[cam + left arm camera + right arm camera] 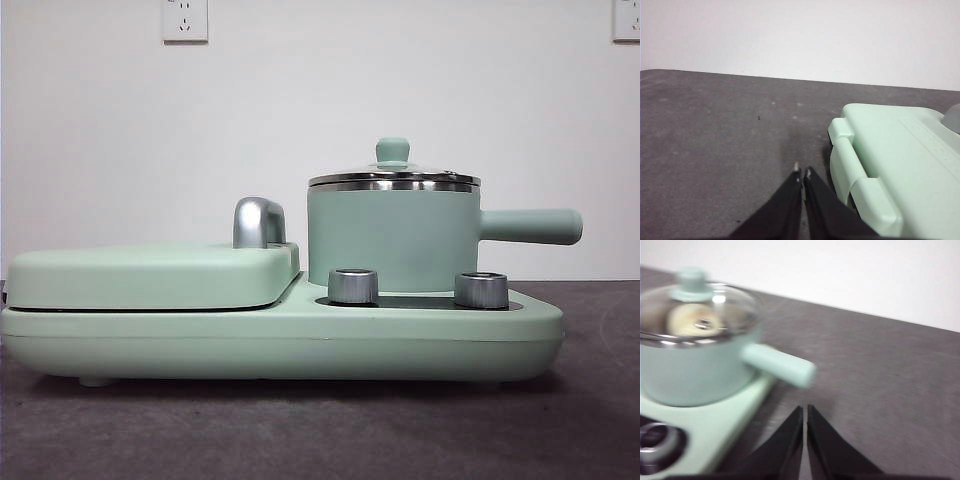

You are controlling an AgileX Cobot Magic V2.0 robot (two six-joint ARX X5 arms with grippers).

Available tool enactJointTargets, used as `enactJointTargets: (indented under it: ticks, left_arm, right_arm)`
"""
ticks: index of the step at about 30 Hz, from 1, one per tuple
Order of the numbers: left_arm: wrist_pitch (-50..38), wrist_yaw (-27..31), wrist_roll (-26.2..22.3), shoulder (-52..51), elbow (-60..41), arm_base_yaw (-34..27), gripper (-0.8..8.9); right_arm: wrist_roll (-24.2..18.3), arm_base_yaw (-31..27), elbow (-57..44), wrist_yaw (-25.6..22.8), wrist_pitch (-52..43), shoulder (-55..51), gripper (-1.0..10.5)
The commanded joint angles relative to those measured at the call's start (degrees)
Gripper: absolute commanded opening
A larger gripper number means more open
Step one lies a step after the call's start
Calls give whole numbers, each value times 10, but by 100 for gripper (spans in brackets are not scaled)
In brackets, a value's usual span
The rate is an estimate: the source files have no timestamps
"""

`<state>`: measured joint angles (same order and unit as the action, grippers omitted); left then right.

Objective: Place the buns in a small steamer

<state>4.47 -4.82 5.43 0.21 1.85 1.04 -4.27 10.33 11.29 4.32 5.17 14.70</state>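
Bun (692,320) lies inside the lidded steamer (695,365), at ten o'clock from the right end effector (805,412), the nearer one. Left end effector (802,172) waits beside the griddle (900,160). Both are pressed together, empty.

Setting. A plain white wall (320,110) carries two white outlets, one upper left (185,20), one at the upper right edge (626,20). A dark grey, seemingly matte tabletop (320,430) meets the wall; lighting is even.
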Motion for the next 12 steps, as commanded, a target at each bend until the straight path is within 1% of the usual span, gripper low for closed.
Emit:
enactJointTargets:
  ticks: [1,3,5,9,12]
  left_arm:
    - [-6,-1,2,0,-11,2,11]
    - [-6,-1,2,0,-11,2,12]
    - [-6,-1,2,0,-11,2,11]
    - [-7,-1,2,0,-11,2,12]
    - [-7,-1,2,0,-11,2,12]
  right_arm:
    - [3,-24,-45,-5,-31,-44,12]
    - [11,-39,-75,-17,-45,-73,12]
    - [18,-49,-101,-19,-58,-99,12]
    - [28,-53,-106,-40,-12,-146,12]
    - [28,-54,-106,-44,-22,-145,12]
